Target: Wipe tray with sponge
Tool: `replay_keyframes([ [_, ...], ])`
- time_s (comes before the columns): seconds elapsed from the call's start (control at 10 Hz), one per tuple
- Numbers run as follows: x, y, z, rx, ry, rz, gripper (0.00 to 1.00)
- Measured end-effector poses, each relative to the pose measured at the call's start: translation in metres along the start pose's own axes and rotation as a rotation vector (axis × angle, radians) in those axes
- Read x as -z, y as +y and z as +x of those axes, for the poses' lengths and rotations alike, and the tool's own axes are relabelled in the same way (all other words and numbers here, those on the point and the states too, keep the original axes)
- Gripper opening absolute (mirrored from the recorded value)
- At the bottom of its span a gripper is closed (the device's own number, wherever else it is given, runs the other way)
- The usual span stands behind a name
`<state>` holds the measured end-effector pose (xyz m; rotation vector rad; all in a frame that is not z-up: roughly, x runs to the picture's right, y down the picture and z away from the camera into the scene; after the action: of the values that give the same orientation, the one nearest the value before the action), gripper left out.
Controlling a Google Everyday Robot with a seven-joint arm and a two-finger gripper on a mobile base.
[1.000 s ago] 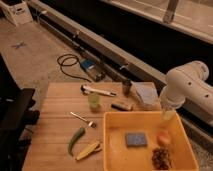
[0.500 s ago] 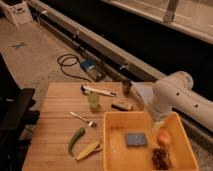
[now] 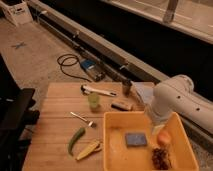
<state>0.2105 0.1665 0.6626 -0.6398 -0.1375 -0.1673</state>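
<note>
Camera view has the white arm (image 3: pixel 175 97) reaching in over the far corner of the tray (image 3: pixel 111 152), and the gripper (image 3: pixel 153 121) sits low at that far rim; whether it is apart or together cannot be told from here, as the arm's own bulk covers it; nothing can be seen held in it. The sponge (image 3: pixel 135 139) lies flat on the tray floor, near the gripper, on its camera side and a little toward the table's middle, apart from it; an orange fruit (image 3: pixel 163 137) rests just beside the gripper on that same camera side, and a dark clump (image 3: pixel 160 158) lies further on past the fruit. Out beyond the tray wall, away from the gripper, a green cup (image 3: pixel 93 101) stands on the wooden table (image 3: pixel 50 125).

By the look of it this is the approach, the sponge not yet picked up and no wiping begun; the next move calls for the gripper to come across and down onto the sponge, square to it, and take it without knocking the fruit; the fruit's closeness is the thing to watch.
</note>
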Motion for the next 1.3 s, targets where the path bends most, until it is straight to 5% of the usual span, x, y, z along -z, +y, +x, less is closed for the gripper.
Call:
replay_keyframes([
  [0.3,-0.014,-0.001,-0.006,0.005,0.001,-0.048,0.65],
  [0.6,-0.069,0.011,-0.014,0.007,0.004,-0.136,0.65],
  [1.0,-0.115,0.022,-0.026,0.004,0.007,-0.161,0.65],
  [1.3,-0.137,0.023,-0.029,-0.025,-0.033,-0.164,0.65],
])
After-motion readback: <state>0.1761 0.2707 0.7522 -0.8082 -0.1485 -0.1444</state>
